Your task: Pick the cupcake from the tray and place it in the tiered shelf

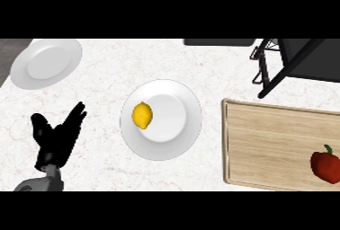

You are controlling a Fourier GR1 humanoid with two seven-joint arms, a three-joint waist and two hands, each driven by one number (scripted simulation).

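No cupcake is seen anywhere; a lemon (pixel 143 115) lies on the middle plate (pixel 174 137), a red pepper (pixel 326 166) on the wooden tray (pixel 266 148). The left hand (pixel 56 134) is held open, empty (resting). The wrong item may be grasped.

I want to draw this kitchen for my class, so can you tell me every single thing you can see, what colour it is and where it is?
Counter: one, white marbled, under everything.
Plate with lemon: one, white, at the centre.
Lemon: one, yellow, on the left part of the centre plate.
Bare plate: one, white, top left.
Wooden tray: one, light wood, at the right.
Red pepper: one, red with a green stem, on the tray at the right edge.
Tiered shelf: one, black frame, top right, partly cut off.
Cupcake: none visible.
Left hand: one, black, open with fingers up, resting at lower left.
Right hand: not in view.
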